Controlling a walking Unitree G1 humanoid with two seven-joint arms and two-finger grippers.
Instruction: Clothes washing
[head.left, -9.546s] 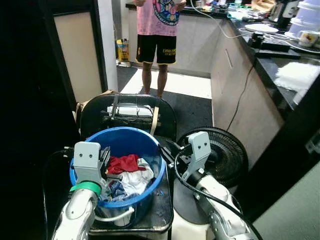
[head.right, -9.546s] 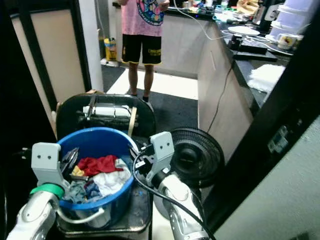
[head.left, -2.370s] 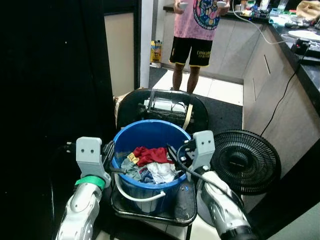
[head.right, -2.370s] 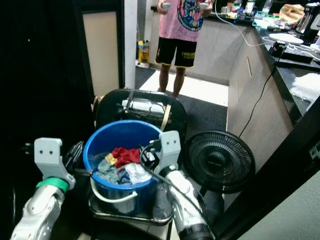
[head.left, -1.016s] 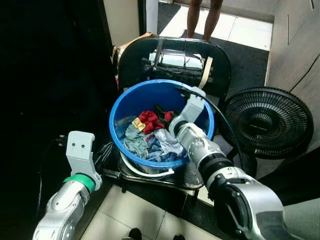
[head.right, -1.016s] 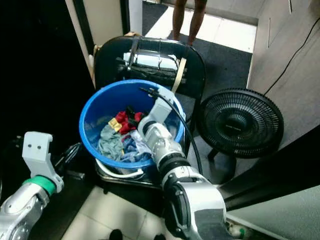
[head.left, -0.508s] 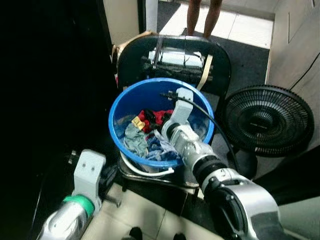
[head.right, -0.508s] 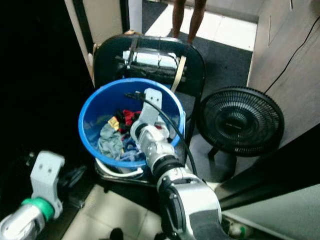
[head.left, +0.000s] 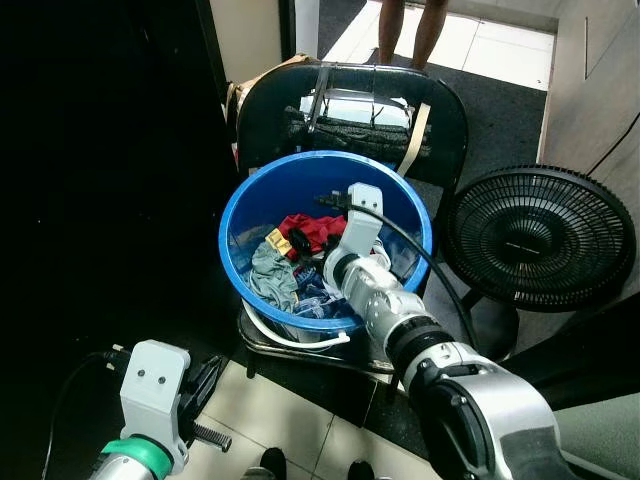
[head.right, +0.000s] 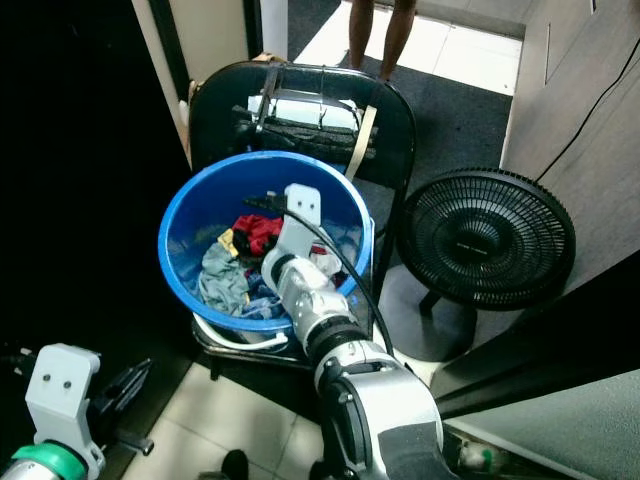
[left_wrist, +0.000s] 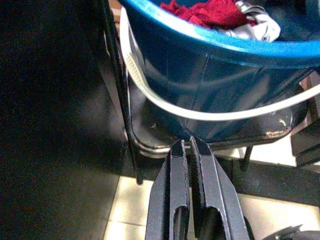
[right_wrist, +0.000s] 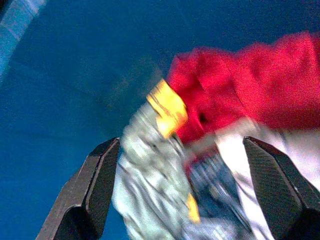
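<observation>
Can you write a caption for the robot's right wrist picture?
Right gripper open over grey-green cloth in the blue bucket.

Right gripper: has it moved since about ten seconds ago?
Yes. The right gripper was outside the round blue plastic bucket's rim; now it reaches inside, open above the clothes.

Head stereo pair: high, looking steeply down and forward onto the blue bucket on a black chair; a fan at 3 o'clock of the bucket.
Left wrist view: above the bucket's rim height, looking down, facing the bucket's outer wall and white handle.
Right wrist view: inside the bucket, very close above the clothes, blurred.
Shared by all views: bucket and clothes.
</observation>
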